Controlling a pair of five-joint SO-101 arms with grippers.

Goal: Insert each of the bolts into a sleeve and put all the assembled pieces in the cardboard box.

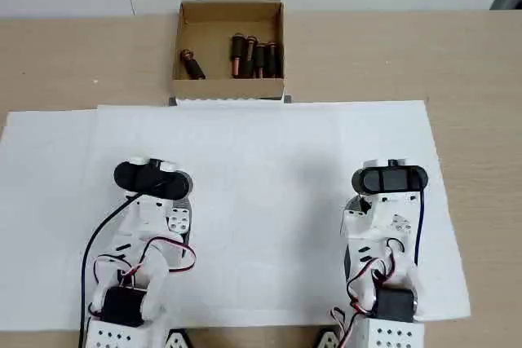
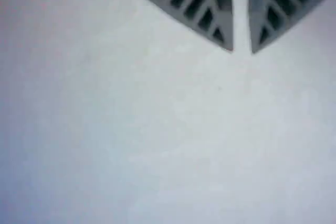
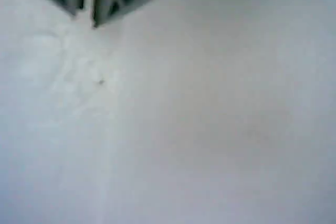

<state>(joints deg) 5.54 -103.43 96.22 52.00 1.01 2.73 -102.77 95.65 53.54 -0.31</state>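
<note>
The cardboard box [image 1: 230, 85] stands at the far edge of the white paper. Inside it lie several assembled bolt-and-sleeve pieces: one [image 1: 192, 64] at the left, the others [image 1: 255, 57] grouped at the right. Both arms are folded back at the near edge of the table, far from the box. My left gripper [image 2: 241, 50] points down at bare white paper, its grey fingertips [image 2: 218, 32] almost together with nothing between them. My right gripper [image 3: 88, 18] also hangs close over the paper, shut and empty. From above, the left arm [image 1: 151, 181] and right arm [image 1: 388, 181] sit side by side.
A large white paper sheet [image 1: 269, 160] covers the wooden table [image 1: 73, 63] between the arms and the box. Cables loop over both arm bases at the near edge.
</note>
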